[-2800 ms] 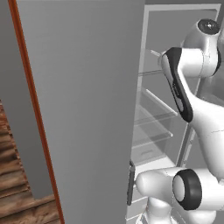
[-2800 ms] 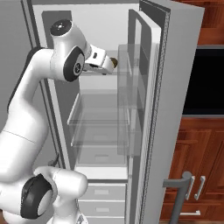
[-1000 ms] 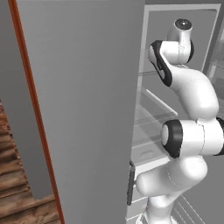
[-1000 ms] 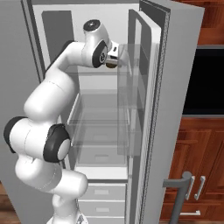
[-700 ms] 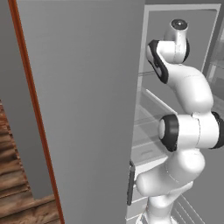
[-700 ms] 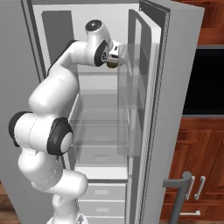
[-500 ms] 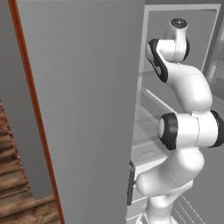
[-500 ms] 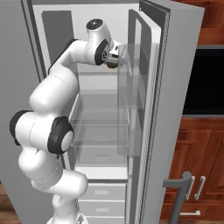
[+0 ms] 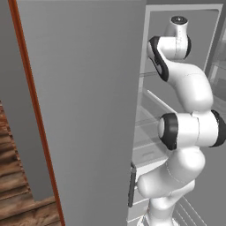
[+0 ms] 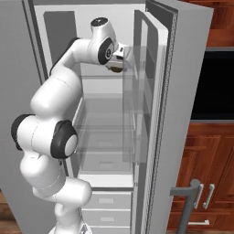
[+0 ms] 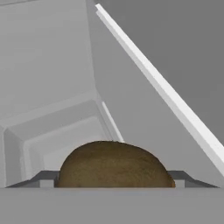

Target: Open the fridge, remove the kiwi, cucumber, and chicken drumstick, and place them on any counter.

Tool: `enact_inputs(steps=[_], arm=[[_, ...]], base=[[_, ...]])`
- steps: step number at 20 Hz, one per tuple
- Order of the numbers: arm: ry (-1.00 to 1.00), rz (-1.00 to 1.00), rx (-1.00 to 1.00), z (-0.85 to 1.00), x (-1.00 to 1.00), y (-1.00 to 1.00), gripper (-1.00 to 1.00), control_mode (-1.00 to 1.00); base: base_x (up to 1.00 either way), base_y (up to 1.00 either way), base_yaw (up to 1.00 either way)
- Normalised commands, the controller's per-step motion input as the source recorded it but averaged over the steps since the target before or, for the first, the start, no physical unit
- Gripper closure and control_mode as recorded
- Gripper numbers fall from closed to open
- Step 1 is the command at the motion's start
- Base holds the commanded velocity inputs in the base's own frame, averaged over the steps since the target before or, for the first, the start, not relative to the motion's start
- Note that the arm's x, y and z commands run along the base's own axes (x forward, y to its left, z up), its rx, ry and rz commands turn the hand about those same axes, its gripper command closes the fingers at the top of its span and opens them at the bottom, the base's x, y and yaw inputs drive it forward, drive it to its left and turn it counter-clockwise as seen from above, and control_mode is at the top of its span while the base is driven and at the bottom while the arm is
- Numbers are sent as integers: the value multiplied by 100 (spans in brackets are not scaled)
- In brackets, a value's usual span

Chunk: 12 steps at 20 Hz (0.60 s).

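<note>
The fridge (image 10: 187, 91) stands open, and my arm reaches into its top shelf. In the hand view the olive-brown kiwi (image 11: 114, 164) fills the gap between my two finger tips, which touch its sides; my gripper (image 11: 112, 181) is shut on the kiwi. From the right base view the gripper (image 10: 120, 60) sits at the upper shelf with the kiwi (image 10: 115, 68) just under the hand, close to the open door's clear bins. The cucumber, the chicken drumstick and the counter are out of view.
The grey fridge door (image 9: 88, 110) takes up most of the left base view, beside a wood-framed wall edge (image 9: 31, 101). Clear glass shelves (image 10: 105, 137) and white drawers (image 10: 107, 201) lie below the hand. A dark oven (image 10: 212, 82) and wood cabinets (image 10: 201, 151) stand to the right.
The arm has stretched up and deeper into the top shelf since the earliest frames. Over the last second it has barely moved, the hand staying at the kiwi.
</note>
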Motion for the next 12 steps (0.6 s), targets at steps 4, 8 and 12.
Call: enact_inputs(steps=[4, 8, 12], arm=[[3, 0, 0, -8, 0, 0, 100, -100], [0, 0, 0, 0, 0, 0, 100, -100], [0, 0, 0, -25, -21, 0, 100, -100]], base=[[0, 0, 0], [0, 0, 0], [0, 0, 0]])
